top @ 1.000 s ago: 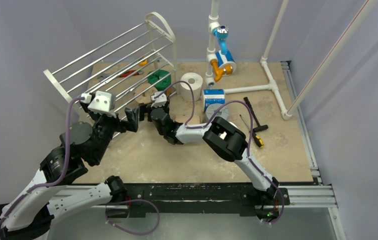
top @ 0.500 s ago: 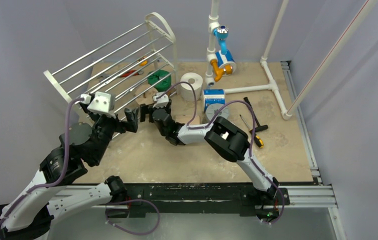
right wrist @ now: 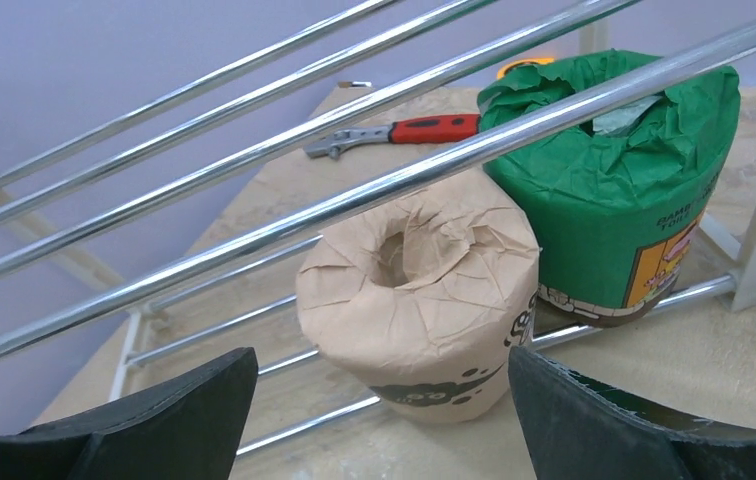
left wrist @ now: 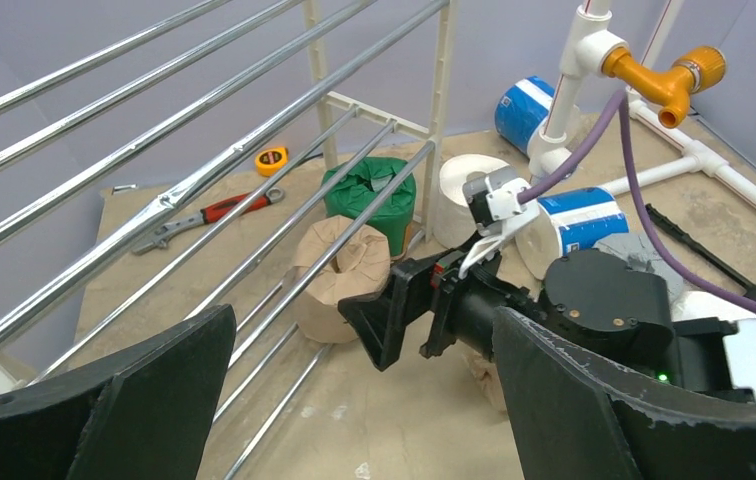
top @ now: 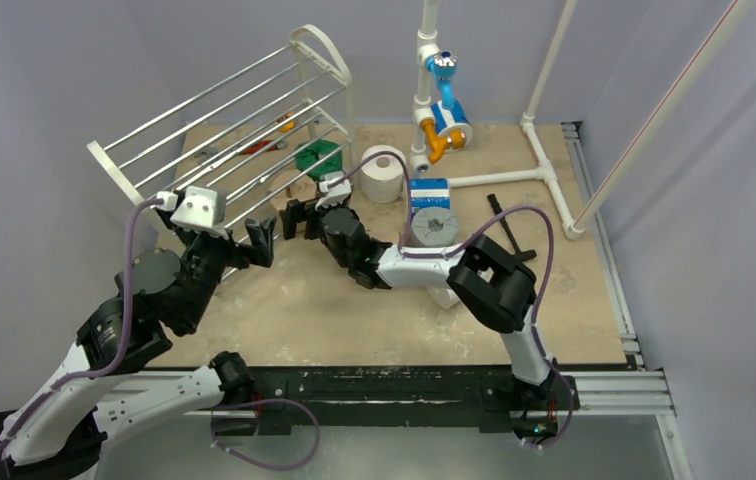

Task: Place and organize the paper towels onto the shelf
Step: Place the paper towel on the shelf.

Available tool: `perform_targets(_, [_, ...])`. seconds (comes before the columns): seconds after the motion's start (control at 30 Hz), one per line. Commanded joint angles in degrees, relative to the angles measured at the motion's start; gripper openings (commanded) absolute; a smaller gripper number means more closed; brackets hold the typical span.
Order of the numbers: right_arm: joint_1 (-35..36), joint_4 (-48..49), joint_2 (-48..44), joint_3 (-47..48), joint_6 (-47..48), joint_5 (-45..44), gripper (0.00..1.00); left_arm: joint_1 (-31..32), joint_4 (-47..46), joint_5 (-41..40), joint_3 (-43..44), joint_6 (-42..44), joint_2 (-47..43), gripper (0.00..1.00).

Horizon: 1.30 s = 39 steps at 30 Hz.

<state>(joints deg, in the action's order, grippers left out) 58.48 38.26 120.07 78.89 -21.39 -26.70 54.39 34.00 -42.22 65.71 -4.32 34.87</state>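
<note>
The shelf stands tilted at the back left. A printed tan roll stands upright on its lowest rods, with a green roll beside it; both also show in the left wrist view, the tan roll and the green roll. My right gripper is open and empty, just in front of the tan roll without touching it. My left gripper is open and empty, facing the right gripper. A white roll, a blue-white roll and a grey roll stand on the table.
A white pipe frame with blue and orange fittings holds another blue-white roll. A red-handled wrench and a yellow tape measure lie behind the shelf. A black hammer lies right of the grey roll.
My right arm's elbow has swung right, uncovering the grey roll, and its wrist has shifted slightly back. The left gripper has barely moved.
</note>
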Motion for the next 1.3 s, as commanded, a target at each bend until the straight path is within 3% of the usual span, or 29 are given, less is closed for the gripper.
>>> perform_targets(0.0, [-0.2,1.6,-7.6,-4.5,-0.3,3.6,0.99,-0.3,-0.3,-0.1,0.2,-1.2,-0.7,1.0])
perform_targets(0.2, [-3.8,-2.2,-12.5,-9.3,-3.3,8.6,0.92,-0.2,-0.1,0.4,0.4,-1.8,-1.5,1.0])
perform_targets(0.5, [-4.5,-1.3,-6.2,-6.9,-0.6,12.3,0.76,-0.2,-0.4,0.7,-0.8,-2.0,-1.2,1.0])
perform_targets(0.83, [-4.5,-1.4,-2.2,-4.6,1.1,12.6,0.46,-0.2,-0.6,0.8,-1.4,-1.3,-1.2,1.0])
perform_targets(1.27, [-4.6,-5.7,4.8,3.7,1.5,13.1,0.42,-0.3,-1.1,0.9,-1.6,-1.0,-0.3,1.0])
